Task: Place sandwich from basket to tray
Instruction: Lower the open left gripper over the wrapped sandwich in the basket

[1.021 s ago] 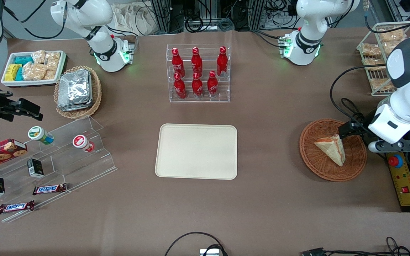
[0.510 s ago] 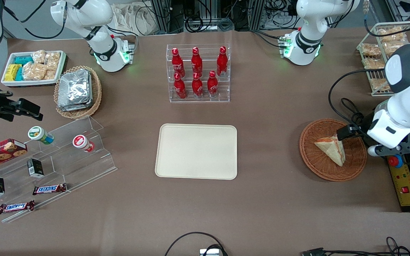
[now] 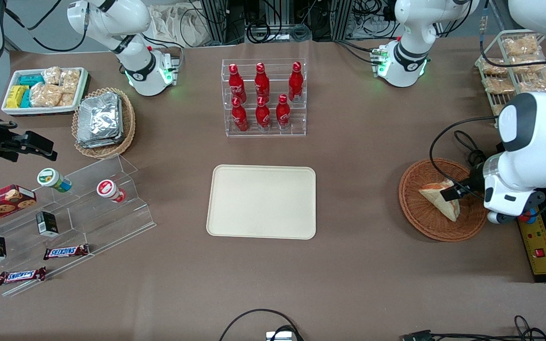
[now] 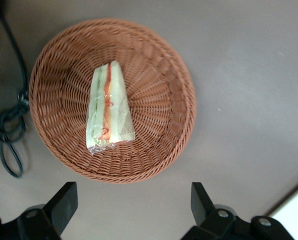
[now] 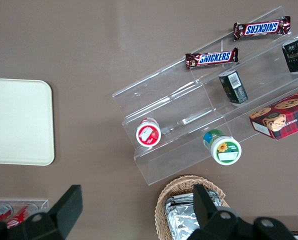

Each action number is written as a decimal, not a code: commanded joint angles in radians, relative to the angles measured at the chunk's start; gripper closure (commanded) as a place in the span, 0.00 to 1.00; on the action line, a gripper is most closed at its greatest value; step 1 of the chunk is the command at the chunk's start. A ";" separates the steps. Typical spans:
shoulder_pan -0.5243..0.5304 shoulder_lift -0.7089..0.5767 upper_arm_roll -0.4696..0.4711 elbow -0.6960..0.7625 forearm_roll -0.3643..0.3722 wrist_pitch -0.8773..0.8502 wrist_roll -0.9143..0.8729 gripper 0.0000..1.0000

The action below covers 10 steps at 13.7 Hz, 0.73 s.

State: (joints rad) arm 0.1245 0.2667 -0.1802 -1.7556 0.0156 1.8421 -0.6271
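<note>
Sandwich (image 4: 110, 109) lies in the basket (image 4: 174, 100) directly below the open, empty gripper (image 4: 131, 202), its long axis crosswise to the line between the fingers.

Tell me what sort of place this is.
Probably a robotics lab staged as a snack shop: tiered red bottles, Snickers bars, cable clutter. The open gripper hovers above the sandwich in the basket.

light: even, bright, overhead | shadows: soft, faint under basket (image 3: 424, 222) at 8 o'clock | glare: mild on foil packs (image 3: 98, 119) | focus: sharp, no blur | gripper (image 4: 134, 210) above basket
</note>
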 commanded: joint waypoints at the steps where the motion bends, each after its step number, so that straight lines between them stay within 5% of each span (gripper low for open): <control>1: 0.010 -0.027 0.007 -0.141 -0.005 0.139 -0.088 0.00; 10: 0.070 -0.001 0.031 -0.356 0.006 0.455 -0.115 0.00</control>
State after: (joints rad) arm 0.1706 0.2717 -0.1423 -2.0555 0.0153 2.2281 -0.7280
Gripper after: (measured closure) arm 0.000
